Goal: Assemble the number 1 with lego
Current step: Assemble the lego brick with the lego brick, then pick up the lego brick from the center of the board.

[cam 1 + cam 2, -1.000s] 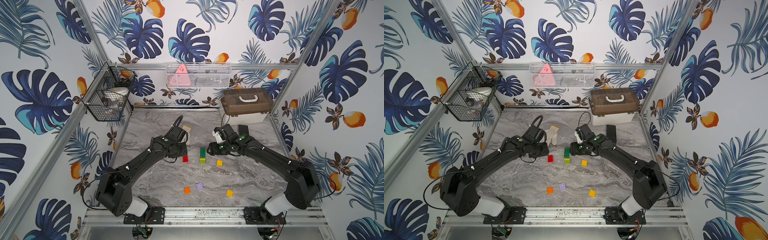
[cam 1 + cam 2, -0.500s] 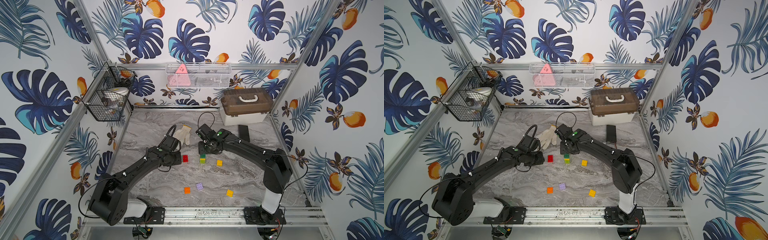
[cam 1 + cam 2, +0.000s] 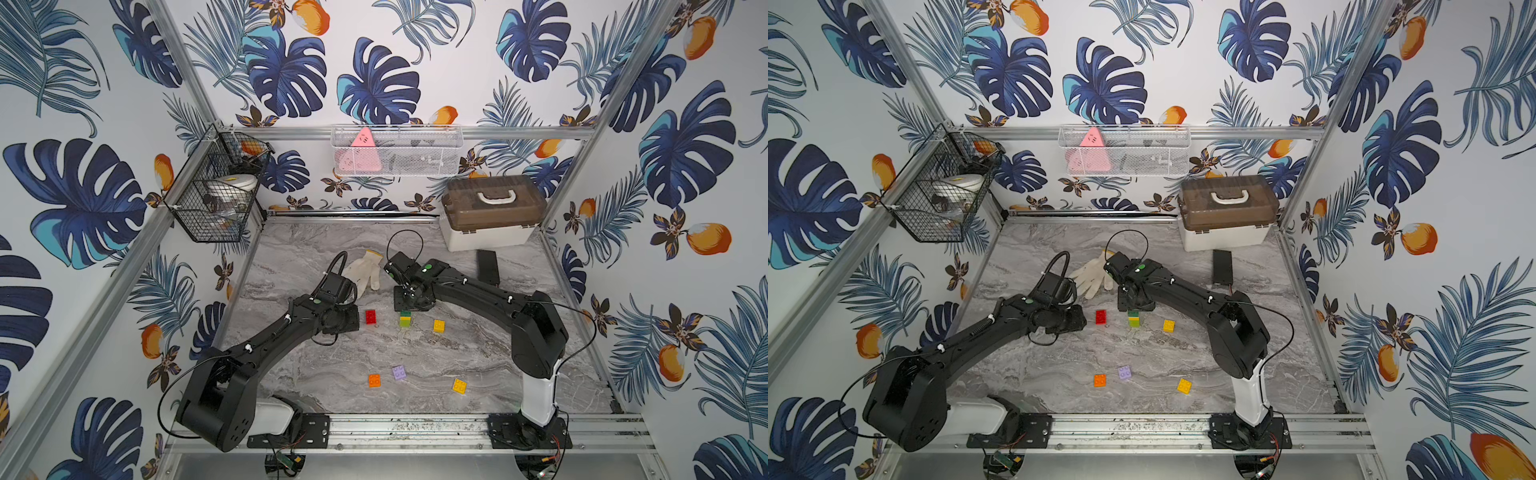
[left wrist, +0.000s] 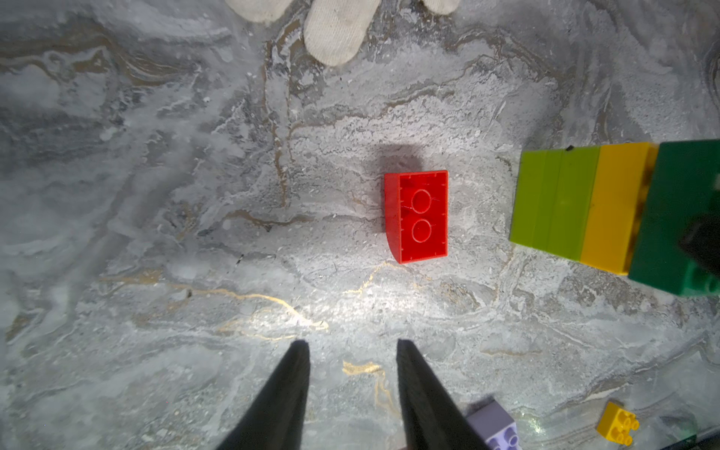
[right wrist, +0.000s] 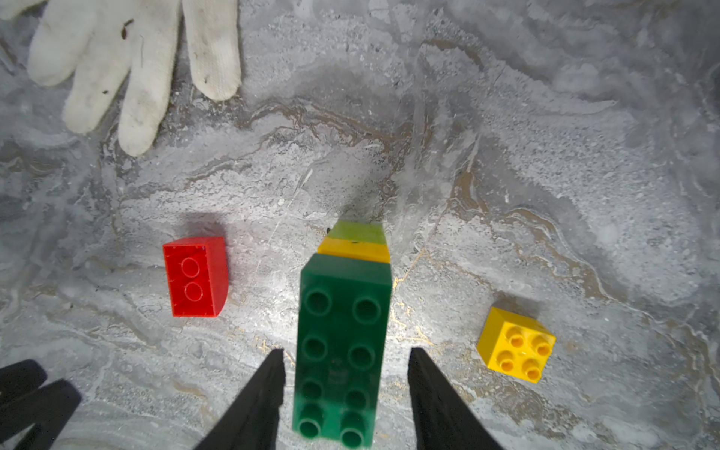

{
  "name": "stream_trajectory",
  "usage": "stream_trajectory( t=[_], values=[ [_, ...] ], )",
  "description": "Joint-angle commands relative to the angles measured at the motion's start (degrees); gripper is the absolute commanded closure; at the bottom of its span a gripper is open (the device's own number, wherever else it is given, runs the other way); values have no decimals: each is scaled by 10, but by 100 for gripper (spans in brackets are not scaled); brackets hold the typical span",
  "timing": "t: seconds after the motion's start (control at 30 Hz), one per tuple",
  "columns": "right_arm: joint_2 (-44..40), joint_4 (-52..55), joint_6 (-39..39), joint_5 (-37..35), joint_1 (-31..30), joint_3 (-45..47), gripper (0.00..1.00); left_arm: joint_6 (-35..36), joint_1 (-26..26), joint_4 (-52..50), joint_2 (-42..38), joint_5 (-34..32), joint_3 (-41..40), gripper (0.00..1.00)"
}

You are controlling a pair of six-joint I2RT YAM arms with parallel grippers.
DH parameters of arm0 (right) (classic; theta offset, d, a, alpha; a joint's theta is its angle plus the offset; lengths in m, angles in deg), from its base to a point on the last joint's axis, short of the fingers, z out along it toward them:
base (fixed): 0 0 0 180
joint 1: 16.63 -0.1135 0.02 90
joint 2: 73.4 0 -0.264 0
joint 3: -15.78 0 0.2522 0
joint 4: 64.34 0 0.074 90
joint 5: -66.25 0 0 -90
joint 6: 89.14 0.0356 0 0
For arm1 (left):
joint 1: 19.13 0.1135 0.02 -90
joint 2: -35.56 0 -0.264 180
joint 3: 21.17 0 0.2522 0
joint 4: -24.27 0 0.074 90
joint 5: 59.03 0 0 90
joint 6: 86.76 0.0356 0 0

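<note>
The number 1's chunky block (image 3: 405, 320) (image 3: 1133, 318), a dark green oblong on yellow on lime lego, stands mid-table. My right gripper (image 5: 345, 350) hangs over it, open, a finger on each side of the dark green top (image 5: 345, 335) with a gap on both sides. A red brick (image 3: 370, 316) (image 4: 419, 216) lies upside down just left of the block. My left gripper (image 4: 352, 343) is open and empty, a short way from the red brick. A yellow square brick (image 3: 439, 326) (image 5: 516, 345) sits right of the block.
Orange (image 3: 374, 380), lilac (image 3: 399, 372) and yellow (image 3: 459, 386) square bricks lie near the front. A white knitted glove (image 3: 363, 270) lies behind the grippers. A brown-lidded box (image 3: 490, 212) and a black device (image 3: 487, 266) are at the back right. A wire basket (image 3: 220, 187) hangs on the left wall.
My right arm has swung in from the right to hang over the stacked block, and its jaws have narrowed. My left gripper has shifted toward the front, beside the red brick.
</note>
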Motion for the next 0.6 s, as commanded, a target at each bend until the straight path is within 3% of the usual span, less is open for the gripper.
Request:
stream_trajectory(
  t=[0.0,0.57],
  values=[
    [6,-6,6,11,0,-7,47,10,2,7,-5,12,-3,57],
    [20,-10,17,12,0,4,78,17,2,-5,-10,22,-1,57]
  ],
)
